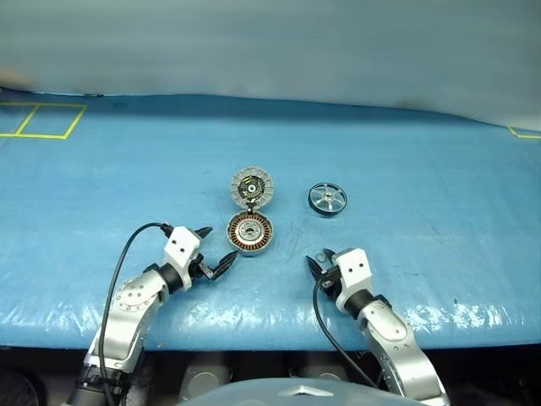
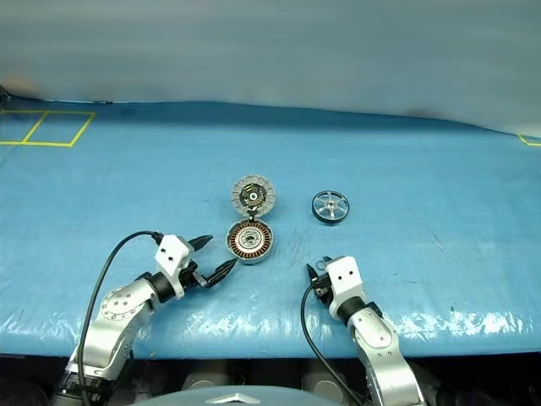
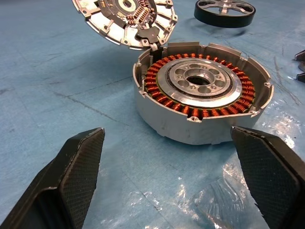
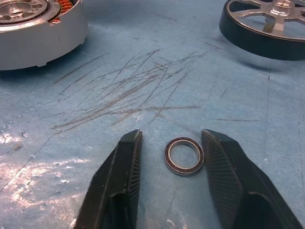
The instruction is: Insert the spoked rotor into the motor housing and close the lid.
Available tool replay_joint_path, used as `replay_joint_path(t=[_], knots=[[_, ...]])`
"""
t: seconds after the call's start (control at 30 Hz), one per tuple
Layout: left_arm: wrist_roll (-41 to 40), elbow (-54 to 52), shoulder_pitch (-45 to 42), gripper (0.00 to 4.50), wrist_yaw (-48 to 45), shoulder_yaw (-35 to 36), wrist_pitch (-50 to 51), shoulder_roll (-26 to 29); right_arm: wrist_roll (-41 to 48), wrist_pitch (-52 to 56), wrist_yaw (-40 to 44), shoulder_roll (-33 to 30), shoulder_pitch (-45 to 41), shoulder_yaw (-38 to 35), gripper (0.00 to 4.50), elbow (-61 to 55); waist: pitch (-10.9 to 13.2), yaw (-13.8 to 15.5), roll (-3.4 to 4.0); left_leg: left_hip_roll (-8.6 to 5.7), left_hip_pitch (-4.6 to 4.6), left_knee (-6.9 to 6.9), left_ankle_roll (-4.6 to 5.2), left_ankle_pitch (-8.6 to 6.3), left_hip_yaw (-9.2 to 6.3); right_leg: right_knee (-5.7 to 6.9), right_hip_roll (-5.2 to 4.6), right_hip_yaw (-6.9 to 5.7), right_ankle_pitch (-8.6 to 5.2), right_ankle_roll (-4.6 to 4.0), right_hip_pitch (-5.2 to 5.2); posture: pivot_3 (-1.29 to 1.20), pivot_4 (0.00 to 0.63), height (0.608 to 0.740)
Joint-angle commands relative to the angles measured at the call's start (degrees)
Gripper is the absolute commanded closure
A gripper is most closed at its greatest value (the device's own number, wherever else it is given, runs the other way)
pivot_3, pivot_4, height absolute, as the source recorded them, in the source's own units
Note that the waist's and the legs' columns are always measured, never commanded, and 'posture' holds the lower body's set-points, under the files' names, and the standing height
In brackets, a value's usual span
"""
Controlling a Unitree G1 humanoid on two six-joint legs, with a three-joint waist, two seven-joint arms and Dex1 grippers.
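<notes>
The motor housing (image 1: 250, 234) sits open on the blue table, its copper windings and silver centre showing. Its ribbed lid (image 1: 253, 188) stands tipped back on the hinge at the far side. To the right lies the spoked rotor (image 1: 327, 200), flat on the table. My left gripper (image 1: 218, 244) is open just left of the housing (image 3: 200, 86), which lies ahead between its fingers, untouched. My right gripper (image 4: 172, 136) rests low on the table nearer than the rotor (image 4: 267, 28). Its fingers are narrowed around a tiny black ring (image 4: 184, 156) lying flat, with a gap on one side.
The blue cover (image 1: 127, 186) spans the whole table and has grey scratches (image 4: 133, 90) between housing and rotor. Yellow tape marks (image 1: 42, 120) lie at the far left corner, another (image 1: 524, 133) at the far right. The table's front edge runs just behind both wrists.
</notes>
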Motion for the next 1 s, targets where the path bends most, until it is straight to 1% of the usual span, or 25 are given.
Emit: replay_joint_path(t=[0.03, 0.07, 0.17, 0.23, 0.37, 0.5, 0.7, 0.87, 1.0], knots=[[0.11, -2.66, 0.09, 0.00, 0.70, 1.00, -1.71, -0.41, -0.34, 1.21, -1.10, -0.27, 1.99, -1.55, 3.62, 1.67, -0.02, 0.07, -0.01, 0.00, 0.00, 0.00, 0.00, 0.00, -0.01, 0.00, -0.01, 0.00, 0.00, 0.00, 0.00, 0.00, 0.150, 0.740], [0.25, -2.64, 0.16, 0.00, 0.96, 1.03, -1.87, -0.44, -0.20, 1.38, -1.03, -0.41, 2.19, -1.70, 3.84, 1.26, -0.02, 0.11, 0.00, 0.00, 0.00, 0.00, 0.00, 0.00, -0.02, 0.00, -0.03, 0.00, 0.00, 0.00, 0.00, 0.00, 0.150, 0.740], [-0.01, -2.51, 0.56, 0.00, 1.42, 1.30, -2.13, -0.76, -0.05, 2.25, 0.15, -1.83, 3.02, -1.43, 3.84, -1.38, -0.04, 0.24, 0.03, 0.00, -0.01, 0.00, 0.00, 0.00, -0.04, -0.01, -0.12, 0.01, 0.00, -0.01, 0.01, 0.00, 0.150, 0.740], [0.46, -2.01, 0.92, 0.00, 2.42, 1.73, -3.66, -1.53, 0.11, 3.26, 2.17, -3.49, 2.37, 0.04, 3.84, -5.82, -0.03, 0.30, 0.04, 0.00, -0.02, 0.00, 0.03, -0.02, -0.03, -0.02, -0.12, 0.00, 0.00, -0.01, 0.00, 0.00, 0.150, 0.740], [1.11, -0.82, 1.22, 0.00, 2.34, 1.66, -6.63, -2.34, -0.77, 5.63, 3.08, -4.47, -1.98, 2.19, 3.84, -10.58, 0.03, 0.29, 0.13, 0.02, -0.10, 0.02, 0.02, -0.01, -0.01, 0.00, -0.10, 0.00, 0.02, -0.04, 0.01, 0.00, 0.150, 0.740], [0.71, -0.60, 2.04, 0.00, 1.55, 1.36, -7.61, -2.71, -1.41, 9.10, 2.37, -2.11, -9.11, 5.10, 3.84, -11.87, 0.06, 0.06, 0.18, 0.05, -0.11, 0.03, -0.01, 0.02, 0.06, 0.05, 0.12, -0.02, 0.08, -0.11, 0.02, 0.00, 0.150, 0.740], [-0.63, -1.21, 3.63, 0.00, -0.83, 1.26, -7.25, -2.32, -2.07, 16.36, 1.16, 2.01, -16.05, 9.08, 3.84, -10.92, 0.06, 0.17, 0.18, 0.03, -0.21, 0.00, 0.05, -0.02, 0.07, 0.01, 0.12, -0.06, 0.08, -0.11, -0.01, 0.00, 0.150, 0.740], [0.17, -0.98, 4.08, 0.00, -1.60, 0.89, -7.24, -2.11, -3.86, 17.10, 1.14, 4.21, -21.27, 12.97, 3.84, -5.83, 0.08, -0.11, 0.21, 0.03, -0.21, 0.02, 0.05, -0.02, 0.11, 0.00, 0.13, -0.06, 0.09, -0.10, -0.01, 0.00, 0.150, 0.740], [0.62, -0.77, 3.92, 0.00, -1.30, 0.85, -7.35, -2.19, -4.58, 16.01, 0.00, 6.66, -24.23, 13.56, 3.84, -1.04, 0.09, -0.35, 0.22, 0.04, -0.19, 0.02, 0.03, -0.01, 0.10, 0.03, 0.15, -0.07, 0.09, -0.09, -0.01, 0.00, 0.150, 0.740]])
